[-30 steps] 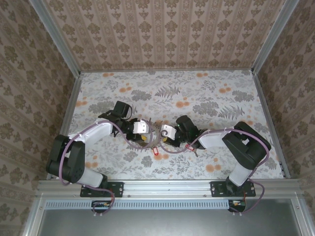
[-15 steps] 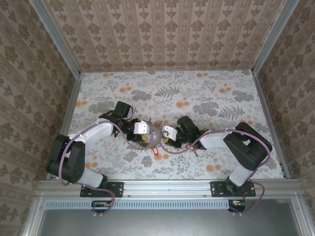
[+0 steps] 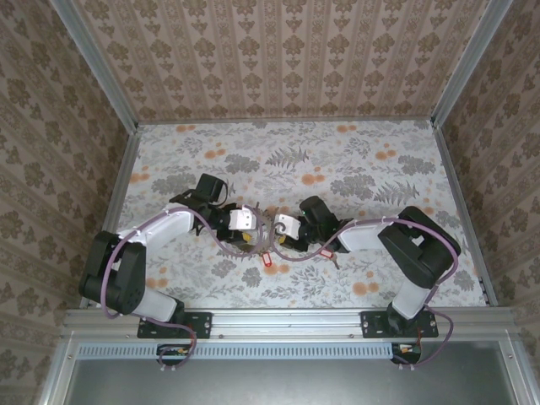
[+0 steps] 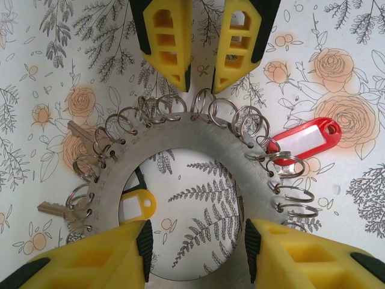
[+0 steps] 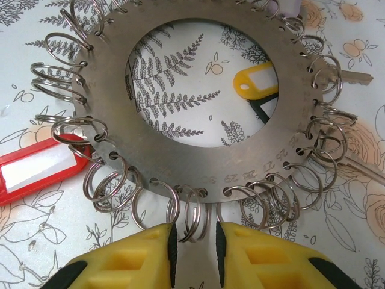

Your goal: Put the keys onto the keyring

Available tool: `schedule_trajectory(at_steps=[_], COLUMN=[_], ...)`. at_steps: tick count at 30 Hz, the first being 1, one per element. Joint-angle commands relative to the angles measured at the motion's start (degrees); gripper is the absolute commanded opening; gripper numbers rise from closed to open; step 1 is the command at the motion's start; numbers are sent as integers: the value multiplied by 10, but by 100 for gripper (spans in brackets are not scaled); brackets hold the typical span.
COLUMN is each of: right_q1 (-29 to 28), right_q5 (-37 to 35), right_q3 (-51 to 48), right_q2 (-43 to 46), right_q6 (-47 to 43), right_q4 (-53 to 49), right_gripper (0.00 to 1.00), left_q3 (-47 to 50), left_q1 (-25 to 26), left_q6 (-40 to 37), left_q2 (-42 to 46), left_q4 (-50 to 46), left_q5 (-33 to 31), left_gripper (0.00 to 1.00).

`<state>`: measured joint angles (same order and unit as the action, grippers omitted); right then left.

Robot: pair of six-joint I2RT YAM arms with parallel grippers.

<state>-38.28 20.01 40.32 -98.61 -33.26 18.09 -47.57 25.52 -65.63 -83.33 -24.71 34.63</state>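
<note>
The keyring (image 4: 198, 141) is a flat grey metal ring with several small split rings round its edge, lying on the floral table. My left gripper (image 4: 198, 250) stands open, its fingers over the ring's near band on either side of the hollow centre. From the opposite side, my right gripper (image 5: 195, 244) is narrowly open around one small split ring (image 5: 201, 220) on the keyring (image 5: 198, 156). A red-tagged key (image 4: 304, 138) (image 5: 36, 168) lies at the ring's edge. Beneath the ring lies a yellow tag (image 4: 137, 205) (image 5: 255, 81). Bare metal keys (image 4: 51, 209) (image 5: 355, 77) hang from split rings. In the top view the keyring (image 3: 263, 229) sits between both grippers.
Raised metal rails (image 3: 126, 177) border the floral table and patterned walls rise behind them. The back half of the table (image 3: 287, 152) is free room. Both arms reach inward and meet near the table's front middle.
My right gripper has edged slightly down toward the keyring. The left arm, the keyring and the red tag have not moved.
</note>
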Motion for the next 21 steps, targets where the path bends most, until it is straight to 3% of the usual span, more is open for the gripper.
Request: schedule_trajectory(at_steps=[1, 7, 17, 21], right_q1=[1, 1, -4, -5], right_q5=[16, 11, 19, 2], right_q3=[7, 6, 17, 5], right_q2=[-9, -12, -18, -1], right_q6=[-2, 0, 5, 15], right_q4=[-16, -13, -9, 10], right_gripper=[27, 28, 14, 14], left_q3=[6, 5, 6, 6], left_q1=[3, 3, 2, 2], left_q6=[-14, -13, -11, -9], left_q2=[8, 8, 10, 12], left_q4=[-10, -11, -9, -6], left_q5=[4, 4, 8, 12], left_gripper=[48, 48, 48, 47])
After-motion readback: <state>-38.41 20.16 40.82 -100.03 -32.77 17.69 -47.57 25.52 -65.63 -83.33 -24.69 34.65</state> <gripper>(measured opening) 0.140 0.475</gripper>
